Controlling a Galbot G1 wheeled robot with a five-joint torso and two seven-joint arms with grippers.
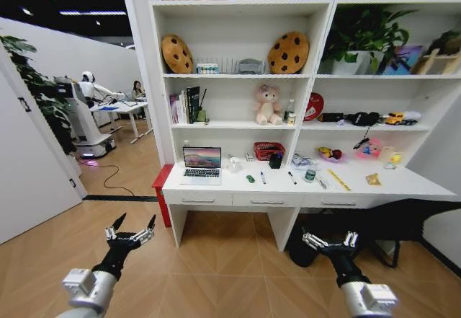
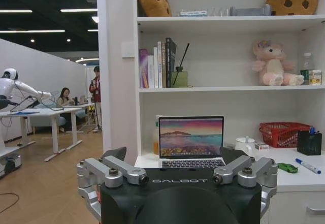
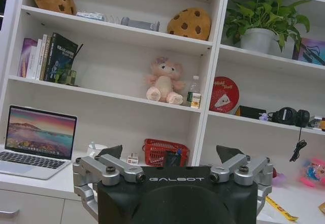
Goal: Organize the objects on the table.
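Head view: laptop on desk, well beyond both empty, spread jaws.

tiny green item perhaps a toy, yellow ruler partly hidden by hand

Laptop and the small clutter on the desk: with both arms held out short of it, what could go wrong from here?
1. The laptop stands open; a reaching left gripper could knock its screen.
2. The pens, green item and yellow ruler lie flat and thin, so a grasp may slip.
3. The green-lidded jar could tip under the right gripper.
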